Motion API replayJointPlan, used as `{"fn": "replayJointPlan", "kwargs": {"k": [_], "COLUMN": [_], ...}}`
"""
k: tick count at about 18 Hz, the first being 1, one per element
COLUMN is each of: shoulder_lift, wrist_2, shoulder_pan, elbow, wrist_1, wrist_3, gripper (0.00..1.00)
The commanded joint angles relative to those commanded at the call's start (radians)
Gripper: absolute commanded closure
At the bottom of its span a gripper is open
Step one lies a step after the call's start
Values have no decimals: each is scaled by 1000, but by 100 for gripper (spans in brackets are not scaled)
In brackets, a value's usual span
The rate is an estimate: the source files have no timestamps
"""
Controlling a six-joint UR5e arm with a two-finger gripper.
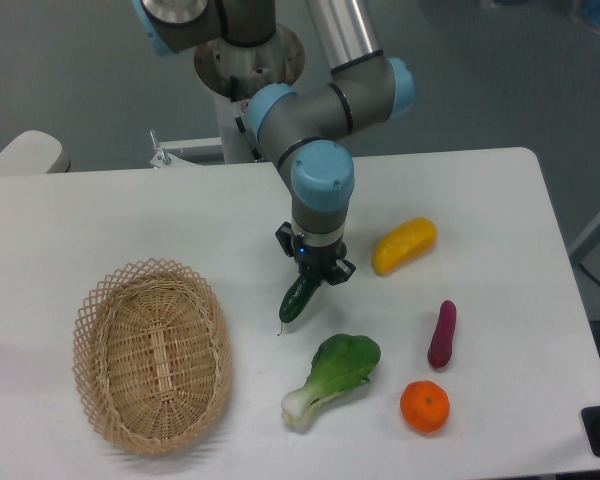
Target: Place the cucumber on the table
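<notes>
Cucumber held low over the table, not yet set down

Fixed camera: the gripper (pixel 311 277) is clamped on the cucumber (pixel 297 299), tilted with its stem tip toward 7 o'clock, the wicker basket (pixel 151 353) at 8 o'clock; lowering onto the table (pixel 130 215) and letting go remain
</notes>
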Motion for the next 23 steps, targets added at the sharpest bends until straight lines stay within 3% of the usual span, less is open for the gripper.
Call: {"fn": "replayJointPlan", "kwargs": {"k": [1,2,5,6,11,19,23], "shoulder_lift": [0,0,-5,-3,-2,-14,-37], "wrist_2": [0,0,2,2,3,-24,-26], "shoulder_pan": [0,0,0,0,8,133,181], "elbow": [3,6,23,29,141,337,413], "wrist_1": [0,0,0,-2,-21,-26,-57], "wrist_3": [2,3,2,2,-8,-6,136], "gripper": [78,70,9,3,0,0,0]}}
